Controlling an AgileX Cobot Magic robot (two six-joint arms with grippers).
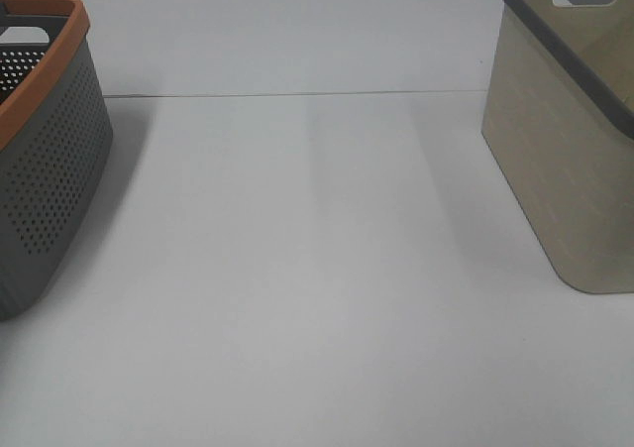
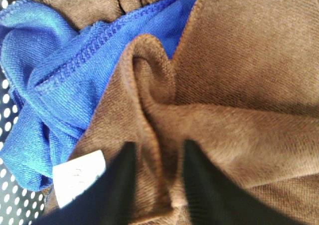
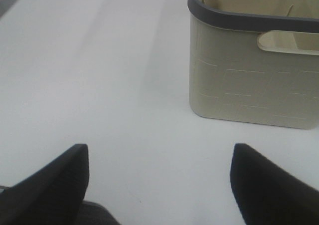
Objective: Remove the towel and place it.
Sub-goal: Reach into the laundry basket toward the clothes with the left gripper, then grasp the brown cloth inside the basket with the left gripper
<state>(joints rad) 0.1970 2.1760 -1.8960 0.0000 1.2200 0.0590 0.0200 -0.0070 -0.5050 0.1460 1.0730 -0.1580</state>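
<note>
Left wrist view: the left gripper [image 2: 159, 147] has its jaws narrowed onto a raised fold of the towel [image 2: 239, 85], which lies inside the grey basket [image 2: 6, 195] against a blue cloth [image 2: 50, 85]; soft, light and plush, it should lift by that bunched fold; the right gripper [image 3: 159, 170] gapes empty outside the basket.

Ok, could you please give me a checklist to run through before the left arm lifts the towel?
1. Fold of towel sits inside left gripper: ok.
2. Grip fully closed on it: not yet.
3. Blue cloth outside the pinch: ok.
4. Right gripper open and empty: ok.
5. Beige basket has room inside: cannot tell.
</note>
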